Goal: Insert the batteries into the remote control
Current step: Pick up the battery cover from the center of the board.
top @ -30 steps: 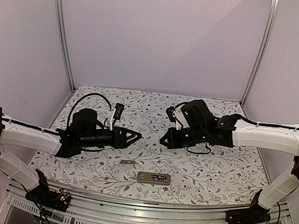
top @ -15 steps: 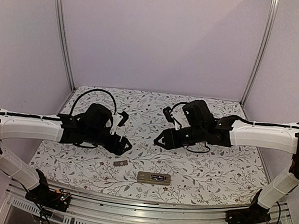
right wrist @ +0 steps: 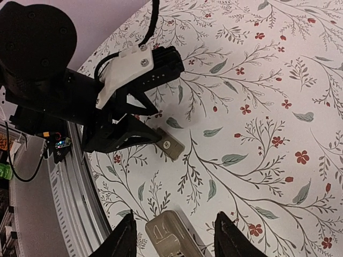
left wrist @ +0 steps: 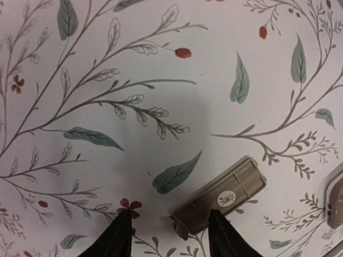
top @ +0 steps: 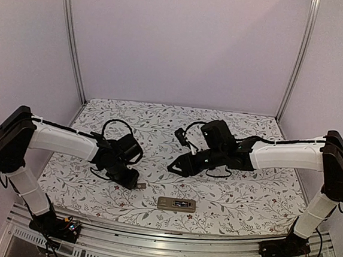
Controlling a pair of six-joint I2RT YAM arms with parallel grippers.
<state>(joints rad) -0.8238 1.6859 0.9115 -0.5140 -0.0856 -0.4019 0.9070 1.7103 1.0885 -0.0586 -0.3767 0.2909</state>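
At front centre, remote control [top: 176, 204] long axis left-right; left fingers [top: 132, 182], right fingers [top: 175, 166] parted, empty.

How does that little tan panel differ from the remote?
The cover panel is much shorter than the remote control. The panel carries a round white sticker; the remote shows a dark recess. The panel's end sits between the left gripper's open fingers; the remote lies apart. Both are tan and lie flat.
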